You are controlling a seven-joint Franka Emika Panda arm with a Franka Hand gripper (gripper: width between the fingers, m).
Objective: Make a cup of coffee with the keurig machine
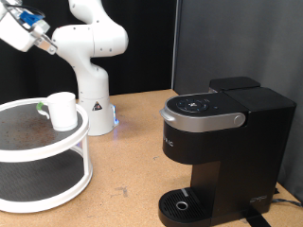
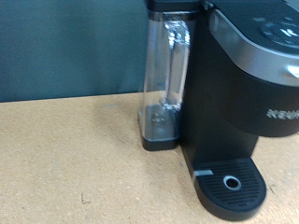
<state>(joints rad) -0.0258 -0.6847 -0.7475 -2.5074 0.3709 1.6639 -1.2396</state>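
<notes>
In the exterior view we see the gripper (image 1: 38, 36) raised high at the top left corner, well above the white two-tier stand (image 1: 28, 180), but we cannot tell how wide its fingers are set, and nothing shows between them. The cup (image 1: 62, 111) stands upright on the stand's upper tier, at its right side, well apart from the keurig machine (image 1: 222, 151), which sits on the wooden table (image 1: 128, 170) at the exterior view's right with its lid down. In the wrist view we face the machine with its clear water tank (image 2: 166, 79) and bare round drip tray (image 2: 231, 184).
</notes>
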